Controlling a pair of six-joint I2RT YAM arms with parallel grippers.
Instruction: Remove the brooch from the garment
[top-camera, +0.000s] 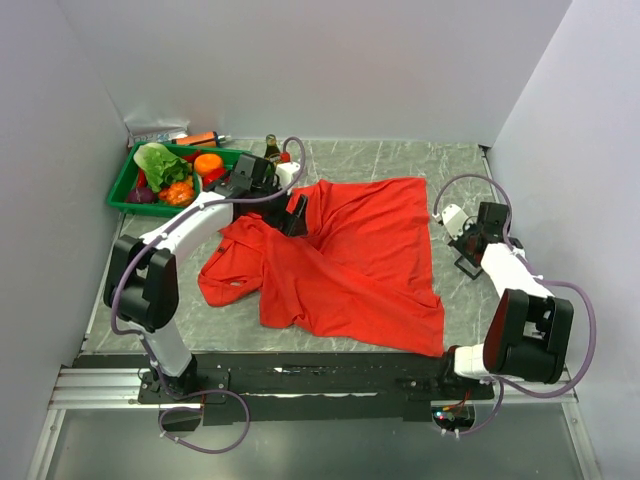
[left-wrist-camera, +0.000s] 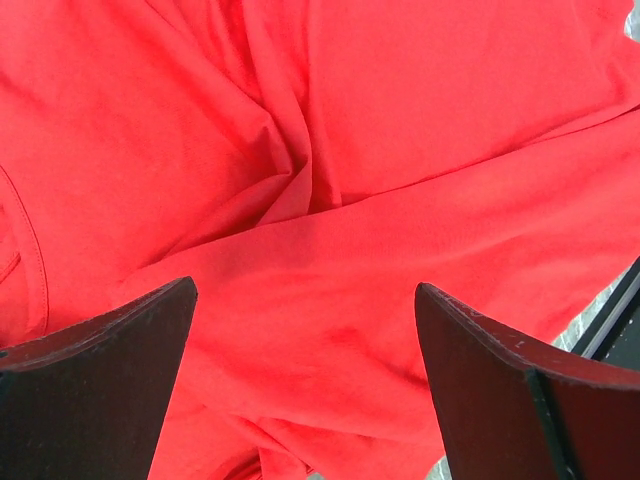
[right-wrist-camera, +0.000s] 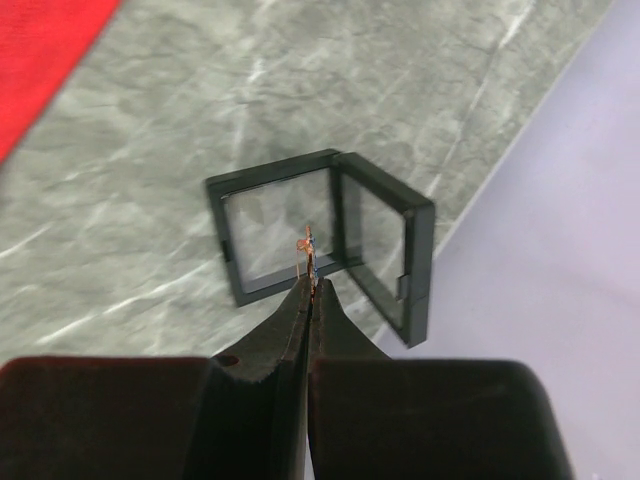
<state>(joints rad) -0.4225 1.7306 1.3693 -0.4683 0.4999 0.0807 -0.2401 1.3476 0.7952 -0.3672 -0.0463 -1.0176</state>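
The right tool (right-wrist-camera: 310, 286) pinches the gold brooch (right-wrist-camera: 306, 243) above an open black case (right-wrist-camera: 419, 262) on the worktop (right-wrist-camera: 150, 200); the left tool (left-wrist-camera: 305, 292) hangs open over the red garment (left-wrist-camera: 420, 120).

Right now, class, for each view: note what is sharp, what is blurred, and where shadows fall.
Top external: even light, sharp, soft shadows in the garment folds. Left wrist: garment crisp, open left hand dark, unlit. Right wrist: brooch and black case fairly sharp, shut right hand dark and soft-edged up close.
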